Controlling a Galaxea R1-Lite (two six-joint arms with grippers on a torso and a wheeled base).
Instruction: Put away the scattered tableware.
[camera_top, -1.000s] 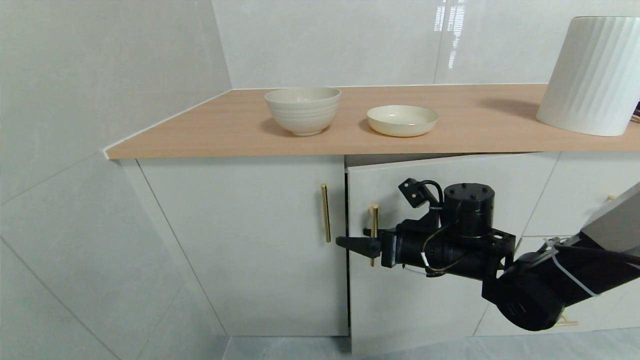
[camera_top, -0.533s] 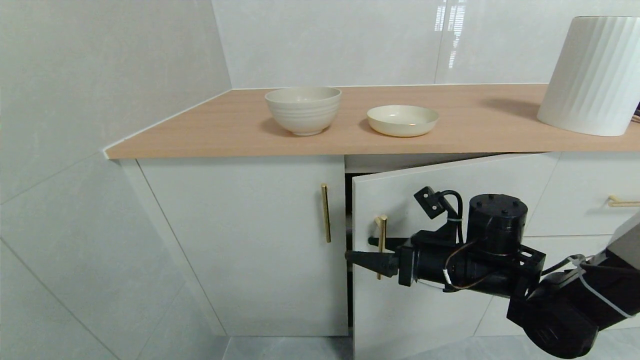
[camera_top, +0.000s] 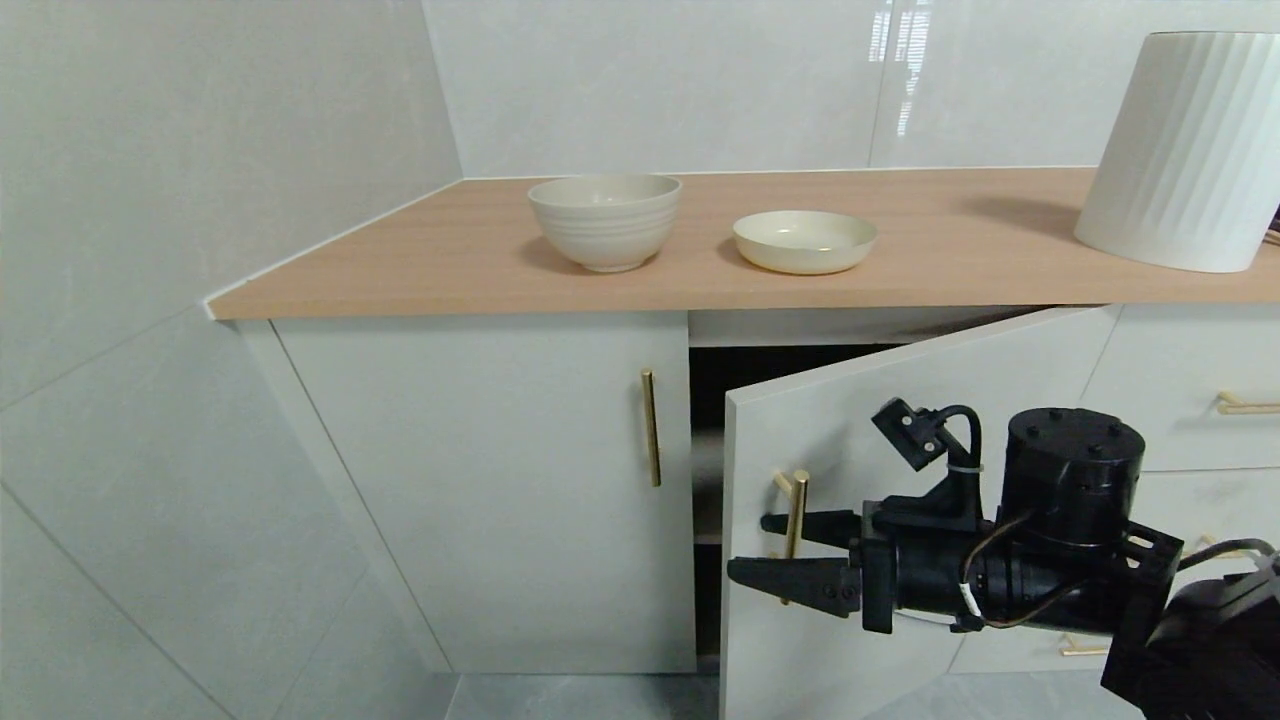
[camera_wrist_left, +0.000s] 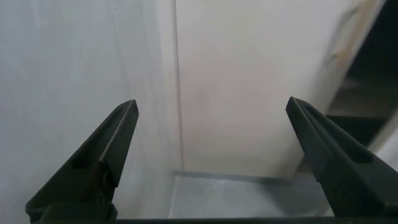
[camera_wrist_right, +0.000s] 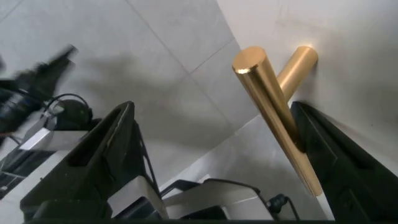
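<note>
Head view, upper centre: ribbed cream bowl (camera_top: 605, 222) beside shallow cream dish (camera_top: 805, 241). Lower right, my right gripper (camera_top: 752, 547) spreads astride the brass handle (camera_top: 797, 500); my left gripper (camera_wrist_left: 211, 107) gapes too.

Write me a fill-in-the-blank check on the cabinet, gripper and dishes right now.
The right gripper has its fingers either side of the brass bar ___.
The left white cabinet door is shut; the right white cabinet door is ___.
The deep ribbed beige bowl stands on the wooden countertop, to the ___ of the shallow cream dish.
Missing words: handle; open; left.
</note>
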